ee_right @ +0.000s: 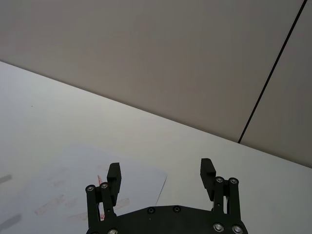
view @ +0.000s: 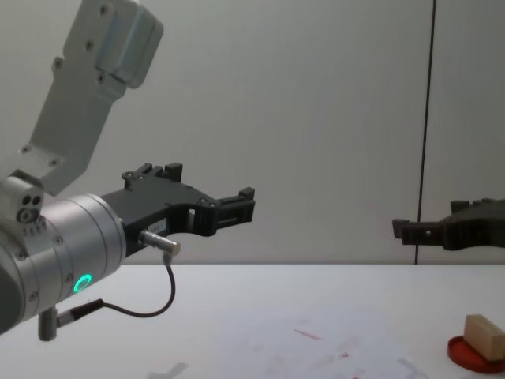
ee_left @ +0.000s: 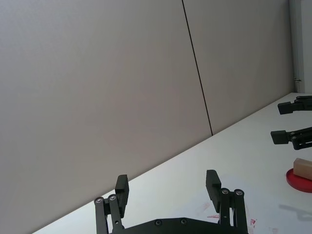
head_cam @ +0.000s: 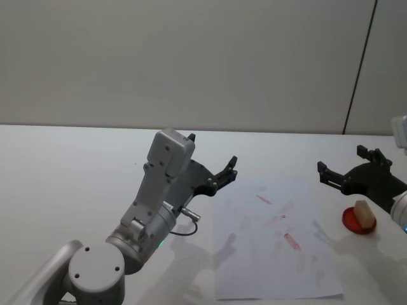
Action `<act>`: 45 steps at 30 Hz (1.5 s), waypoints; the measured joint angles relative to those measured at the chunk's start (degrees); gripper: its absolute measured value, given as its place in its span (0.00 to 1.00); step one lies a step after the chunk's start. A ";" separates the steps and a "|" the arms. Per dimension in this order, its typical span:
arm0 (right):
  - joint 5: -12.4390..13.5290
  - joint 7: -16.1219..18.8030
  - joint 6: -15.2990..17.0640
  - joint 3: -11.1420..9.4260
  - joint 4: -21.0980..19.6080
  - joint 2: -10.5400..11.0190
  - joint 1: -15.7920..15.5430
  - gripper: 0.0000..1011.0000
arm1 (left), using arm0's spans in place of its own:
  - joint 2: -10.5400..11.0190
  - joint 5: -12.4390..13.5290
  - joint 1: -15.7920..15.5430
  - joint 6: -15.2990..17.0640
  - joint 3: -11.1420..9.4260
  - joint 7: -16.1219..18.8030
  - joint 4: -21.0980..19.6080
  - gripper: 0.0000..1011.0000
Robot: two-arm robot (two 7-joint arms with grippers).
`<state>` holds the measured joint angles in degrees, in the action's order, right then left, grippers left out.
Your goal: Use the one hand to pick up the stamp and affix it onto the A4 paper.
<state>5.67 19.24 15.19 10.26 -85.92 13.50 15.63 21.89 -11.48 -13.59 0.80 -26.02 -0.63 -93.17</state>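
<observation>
Right edge, mid-height: right gripper (head_cam: pixel 341 160), fingers spread, empty. Lower right, just beneath: stamp (head_cam: pixel 363 214) tilted atop red ink pad (head_cam: pixel 350 223), beside A4 paper (head_cam: pixel 267 254). Left of centre: left gripper (head_cam: pixel 224 173), spread too, idle. Descend vertically, straddle narrow sides, close squarely.

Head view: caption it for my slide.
Left gripper and right gripper hover open; stamp on ink pad beside paper.

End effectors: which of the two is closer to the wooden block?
The right end effector, hovering by the stamp; the left end effector is across the paper.
</observation>
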 joint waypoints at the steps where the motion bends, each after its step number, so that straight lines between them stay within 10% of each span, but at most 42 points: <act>1: 0.00 0.00 0.00 0.00 0.00 0.00 0.00 0.99 | 0.00 0.00 0.00 0.00 0.00 0.00 0.00 0.99; 24: 0.79 -1.14 -0.99 0.18 -1.13 0.46 -1.24 0.99 | 0.00 0.00 0.00 0.00 0.00 0.00 0.00 0.99; 45: 8.27 -11.80 -10.16 2.08 -11.76 4.47 -12.62 0.99 | 0.00 0.00 0.00 0.00 0.00 0.00 0.00 0.99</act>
<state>13.94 7.44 5.03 12.34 -97.68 17.97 3.01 21.89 -11.48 -13.59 0.80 -26.02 -0.63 -93.18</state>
